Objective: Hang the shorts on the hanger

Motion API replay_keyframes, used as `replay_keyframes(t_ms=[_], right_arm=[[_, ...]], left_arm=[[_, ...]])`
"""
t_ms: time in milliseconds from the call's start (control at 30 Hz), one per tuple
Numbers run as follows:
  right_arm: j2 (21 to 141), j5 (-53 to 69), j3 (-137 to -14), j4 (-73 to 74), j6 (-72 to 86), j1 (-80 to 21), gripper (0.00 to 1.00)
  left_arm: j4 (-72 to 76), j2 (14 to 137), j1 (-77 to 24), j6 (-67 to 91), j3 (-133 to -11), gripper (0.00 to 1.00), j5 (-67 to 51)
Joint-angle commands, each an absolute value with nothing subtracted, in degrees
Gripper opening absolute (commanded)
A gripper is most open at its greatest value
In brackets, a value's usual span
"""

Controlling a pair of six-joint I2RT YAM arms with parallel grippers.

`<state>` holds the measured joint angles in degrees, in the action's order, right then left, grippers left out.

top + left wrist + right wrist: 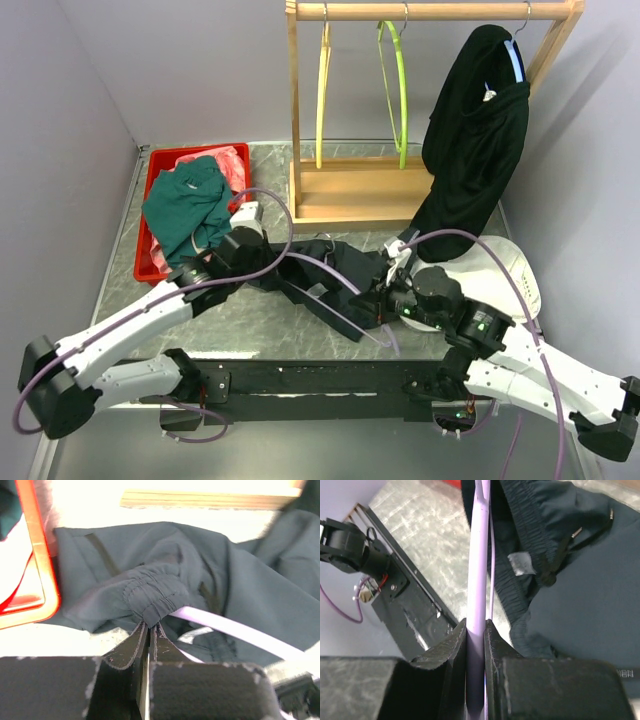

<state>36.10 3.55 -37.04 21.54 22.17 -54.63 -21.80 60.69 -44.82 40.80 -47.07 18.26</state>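
The shorts (320, 268) lay crumpled on the bench (250, 320) just in front of the wooden rack (350, 190), with the hanger (479, 570) partly within their folds. My right fingers (447, 647) were clamped on the hanger's lilac bar, in my judgement to hold it steady. My left fingers (127, 652) were pinched together on a fold of the elastic waistband, evidently so the fabric could be drawn along that bar.
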Motion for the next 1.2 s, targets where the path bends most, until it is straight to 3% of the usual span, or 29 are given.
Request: replay_keyframes(t_ms=[0, 267, 367, 467, 500, 633, 867, 1167], right_arm=[[33.05, 4.13, -31.92, 4.59, 20.13, -55.37, 0.00], [35.68, 3.00, -20.31, -19.67, 21.53, -56.77, 0.00], [37.88, 0.10, -17.58, -24.87, 21.71, -58.53, 0.00], [39.28, -1.39, -16.96, -26.19, 21.71, -59.59, 0.00], [39.46, -2.36, -16.96, -26.19, 21.71, -59.76, 0.00], [38.67, -4.30, -16.00, -26.19, 21.80, -60.29, 0.00], [38.50, -4.92, -16.08, -24.79, 21.45, -60.38, 0.00], [39.81, -4.48, -16.26, -25.14, 21.71, -60.38, 0.00]], left_arm=[[-22.85, 55.47, -44.74, 36.66, -49.75, 0.01, 11.89], [-19.42, 51.33, -46.05, 34.63, -45.70, 0.01, 2.73], [-20.65, 51.15, -46.14, 34.63, -45.61, 0.08, 4.65], [-21.36, 50.28, -46.14, 34.02, -46.05, 0.29, 4.05], [-21.18, 49.93, -46.14, 33.32, -46.23, 0.42, 3.43], [-19.78, 47.38, -46.49, 31.47, -46.67, 0.63, 0.53], [-12.57, 46.49, -48.42, 29.97, -45.88, 0.70, -2.82], [-8.80, 56.59, -54.49, 24.26, -51.15, 0.73, 9.21]])
